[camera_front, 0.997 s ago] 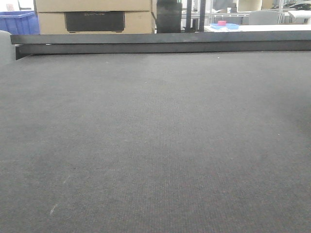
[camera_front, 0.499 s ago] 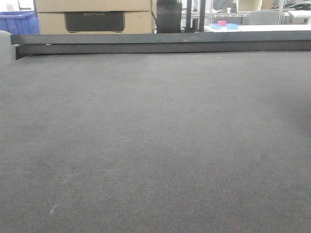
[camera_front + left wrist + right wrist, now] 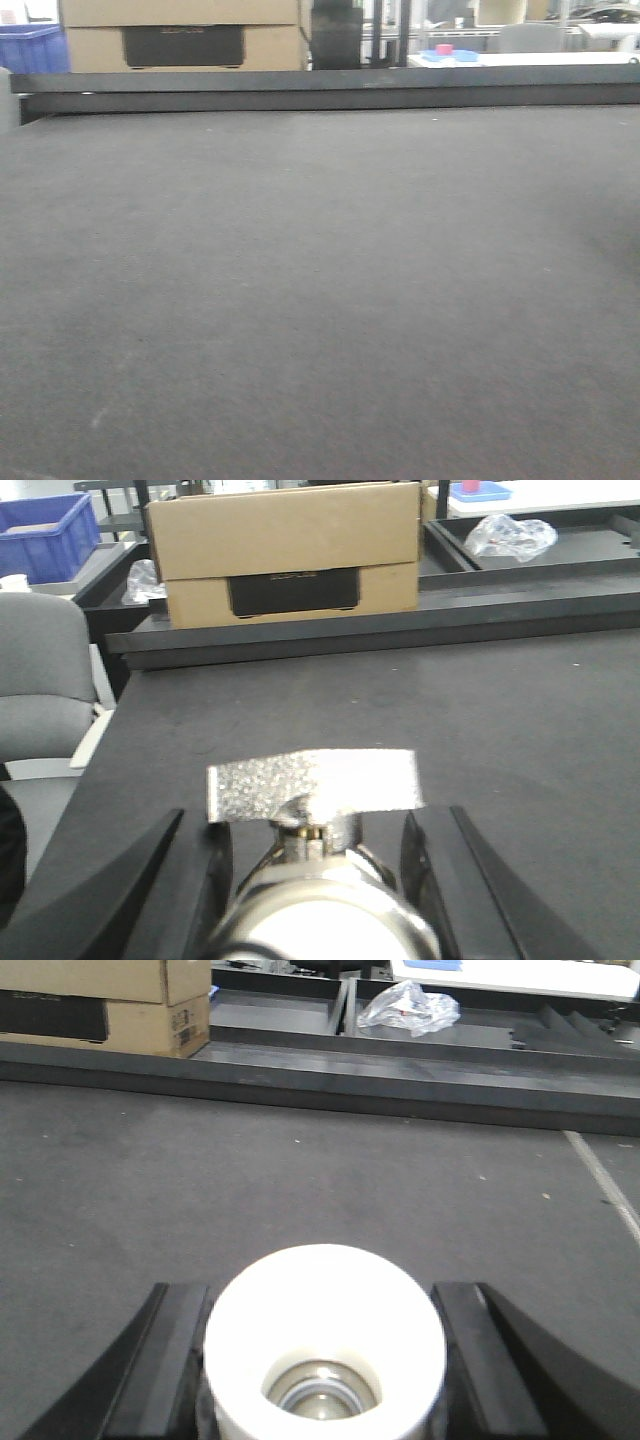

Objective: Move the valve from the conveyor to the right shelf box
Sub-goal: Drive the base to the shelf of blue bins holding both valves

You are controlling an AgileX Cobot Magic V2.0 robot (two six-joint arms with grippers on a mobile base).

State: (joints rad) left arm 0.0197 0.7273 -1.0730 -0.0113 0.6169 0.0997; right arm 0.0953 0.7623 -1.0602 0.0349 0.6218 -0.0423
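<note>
The dark grey conveyor (image 3: 320,280) fills the front view, edged at the back by a black rail (image 3: 320,88); no gripper shows there. In the left wrist view my left gripper (image 3: 318,855) is shut on a silvery valve (image 3: 312,785) with a flat sparkling handle, held above the belt (image 3: 500,710). In the right wrist view my right gripper (image 3: 325,1360) is shut on a second valve (image 3: 325,1310), whose white plastic cap faces the camera, above the belt (image 3: 300,1170). The right shelf is out of view.
A cardboard box (image 3: 285,550) stands behind the rail, with a blue crate (image 3: 45,525) at the far left and a grey chair (image 3: 40,690) beside the belt. Crumpled plastic bags (image 3: 405,1005) lie in black trays behind. A white line (image 3: 600,1180) crosses the belt at right.
In the front view the background boxes and rail have shifted left and slightly down, and the picture is blurred, so the view is moving. The belt surface stays bare.
</note>
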